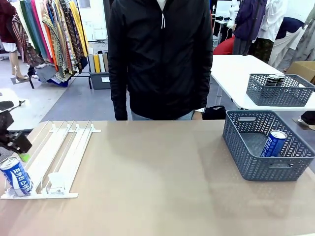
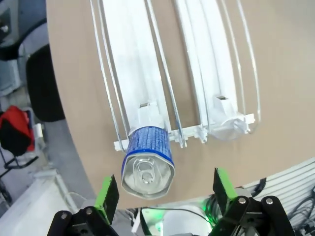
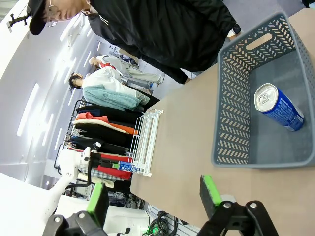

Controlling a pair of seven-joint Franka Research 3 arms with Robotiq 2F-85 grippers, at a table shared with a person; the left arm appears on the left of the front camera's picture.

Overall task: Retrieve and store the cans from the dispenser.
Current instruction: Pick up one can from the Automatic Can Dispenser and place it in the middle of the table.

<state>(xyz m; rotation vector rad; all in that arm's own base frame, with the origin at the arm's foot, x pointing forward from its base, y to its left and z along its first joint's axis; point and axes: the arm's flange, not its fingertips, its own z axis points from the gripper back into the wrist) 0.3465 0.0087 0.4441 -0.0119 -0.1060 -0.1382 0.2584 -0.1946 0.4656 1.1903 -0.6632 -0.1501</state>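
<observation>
The dispenser lies flat at the table's left, and one blue can stands at the front stop of its leftmost lane. My left gripper hovers just above and behind that can. In the left wrist view the gripper is open, its green pads either side of the can's silver top but still above it. A second blue can leans inside the grey-blue basket at the right. My right gripper is open and holds nothing, above the table beside that basket.
A person in a black jacket stands at the far side of the table. On a white table behind, another basket holds dark cans. The dispenser's other lanes hold no cans. The table's middle is bare.
</observation>
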